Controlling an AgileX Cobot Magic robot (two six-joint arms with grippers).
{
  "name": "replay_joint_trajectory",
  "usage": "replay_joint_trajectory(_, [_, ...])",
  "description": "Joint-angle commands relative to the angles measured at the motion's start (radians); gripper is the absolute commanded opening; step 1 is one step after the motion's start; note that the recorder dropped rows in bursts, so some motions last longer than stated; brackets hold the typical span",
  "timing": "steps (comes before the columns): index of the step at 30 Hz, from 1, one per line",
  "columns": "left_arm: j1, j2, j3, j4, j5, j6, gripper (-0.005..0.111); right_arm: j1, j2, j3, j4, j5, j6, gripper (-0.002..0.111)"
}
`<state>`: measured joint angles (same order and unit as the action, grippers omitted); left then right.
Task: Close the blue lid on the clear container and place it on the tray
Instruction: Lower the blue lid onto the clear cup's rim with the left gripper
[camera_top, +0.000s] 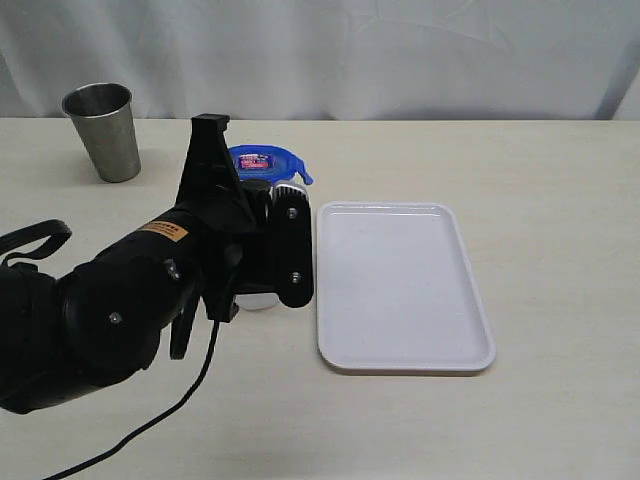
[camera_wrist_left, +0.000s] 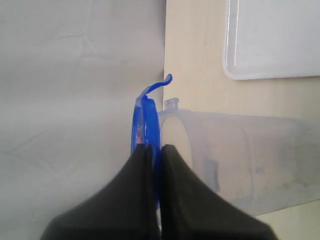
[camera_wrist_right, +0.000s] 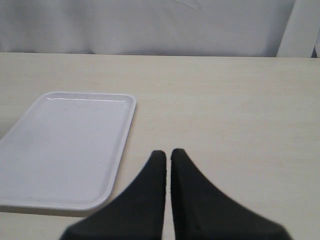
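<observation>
Blue lid (camera_wrist_left: 141, 125) sits on the mouth of the upright clear container (camera_wrist_left: 240, 160), its edge pinched in the left tool (camera_wrist_left: 155, 147); tray (camera_top: 400, 290) lies just beside, rightward. Right tool (camera_wrist_right: 167, 152) closed, empty.

A: Exterior view: concealed parts?
B: Clear container (camera_top: 258, 300) masked almost wholly by left arm (camera_top: 120, 310); only a pale sliver exposed beneath it. Near side of blue lid (camera_top: 288, 160) masked likewise. Arm cropped at left border, its cable at lower border.
A: Anything illegible?
B: Print on lid sticker (camera_top: 262, 160) and on orange arm label (camera_top: 163, 231): too small to read.
A: Left wrist view?
B: Tray (camera_wrist_left: 280, 35) cropped at two borders, container at one; mark on container wall (camera_wrist_left: 210, 173) too blurred to identify. Part of lid hidden behind fingers (camera_wrist_left: 125, 200) of left end effector (camera_wrist_left: 155, 146); finger bases cropped.
A: Right wrist view?
B: Tray cropped at one border; right end effector (camera_wrist_right: 165, 151) cropped at its base.
</observation>
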<state>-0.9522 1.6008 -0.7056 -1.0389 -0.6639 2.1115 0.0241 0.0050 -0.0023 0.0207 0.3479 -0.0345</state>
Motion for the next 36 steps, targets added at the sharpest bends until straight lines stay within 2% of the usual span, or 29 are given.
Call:
replay_joint_trajectory(1, [-0.002, -0.001, 0.002, -0.036, 0.005, 0.032, 0.0, 0.002, -0.005, 0.002, 0.001, -0.003, -0.004, 0.004])
replay_joint_trajectory(17, [-0.002, -0.003, 0.004, -0.046, -0.007, 0.032, 0.0, 0.002, -0.005, 0.002, 0.001, -0.003, -0.004, 0.004])
replay_joint_trajectory(22, [-0.002, -0.007, 0.004, -0.06, -0.047, 0.032, 0.0, 0.002, -0.005, 0.002, 0.001, -0.003, -0.004, 0.004])
replay_joint_trajectory(31, [-0.002, -0.038, 0.004, -0.08, -0.006, 0.032, 0.0, 0.002, -0.005, 0.002, 0.001, -0.003, -0.004, 0.004])
replay_joint_trajectory(36, [-0.05, -0.038, 0.004, -0.072, -0.072, 0.032, 0.0, 0.002, -0.005, 0.002, 0.001, -0.003, -0.004, 0.004])
